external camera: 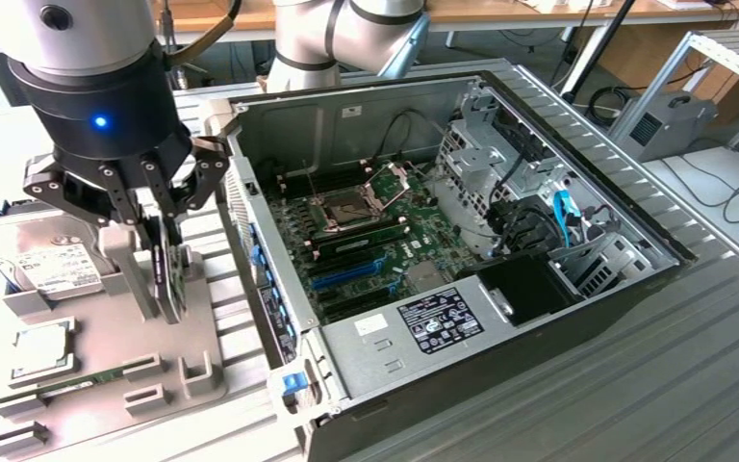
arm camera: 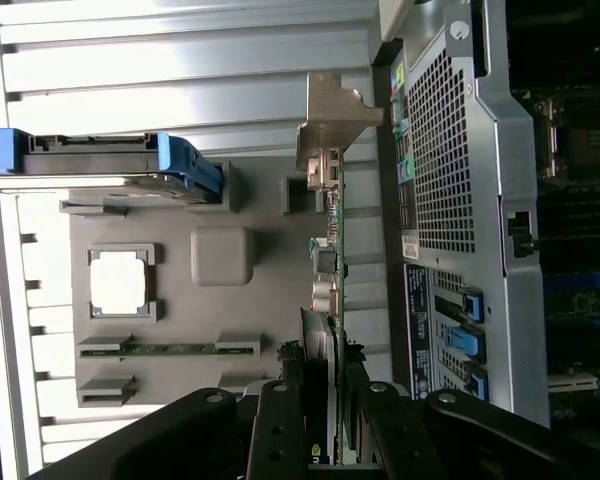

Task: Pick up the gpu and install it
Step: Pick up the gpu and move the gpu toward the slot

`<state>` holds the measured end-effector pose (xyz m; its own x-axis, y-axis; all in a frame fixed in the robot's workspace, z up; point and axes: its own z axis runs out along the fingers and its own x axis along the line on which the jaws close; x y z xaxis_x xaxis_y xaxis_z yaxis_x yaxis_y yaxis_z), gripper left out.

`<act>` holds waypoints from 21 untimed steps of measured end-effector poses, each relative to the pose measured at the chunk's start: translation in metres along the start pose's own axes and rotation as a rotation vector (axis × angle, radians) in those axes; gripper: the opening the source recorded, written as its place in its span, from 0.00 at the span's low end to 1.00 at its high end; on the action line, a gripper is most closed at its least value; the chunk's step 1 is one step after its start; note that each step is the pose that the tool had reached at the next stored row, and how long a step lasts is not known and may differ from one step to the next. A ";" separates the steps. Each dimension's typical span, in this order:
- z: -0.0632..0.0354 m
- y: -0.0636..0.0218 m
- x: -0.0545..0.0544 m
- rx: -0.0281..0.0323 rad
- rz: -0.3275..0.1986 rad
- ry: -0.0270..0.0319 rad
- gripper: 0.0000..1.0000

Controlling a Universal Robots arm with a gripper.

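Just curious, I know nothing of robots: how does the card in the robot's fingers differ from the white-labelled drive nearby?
The gpu is thin with a green edge; the hard drive is thicker, silver, white-labelled. The gripper clasps the gpu; the hard drive is untouched. Both rest in the grey holder.

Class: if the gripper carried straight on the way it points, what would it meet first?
The gpu, gripped edge-on by the gripper; just beyond it, probably the grey holder.
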<state>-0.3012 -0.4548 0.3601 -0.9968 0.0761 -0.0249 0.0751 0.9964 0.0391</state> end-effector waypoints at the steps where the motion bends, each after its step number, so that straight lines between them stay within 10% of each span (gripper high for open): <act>1: -0.0004 0.0000 0.000 0.0000 0.000 0.0000 0.26; 21: -0.0103 0.0004 0.000 0.0000 0.000 0.0000 0.26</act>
<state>-0.3012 -0.4548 0.3704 -0.9968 0.0761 -0.0249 0.0751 0.9964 0.0390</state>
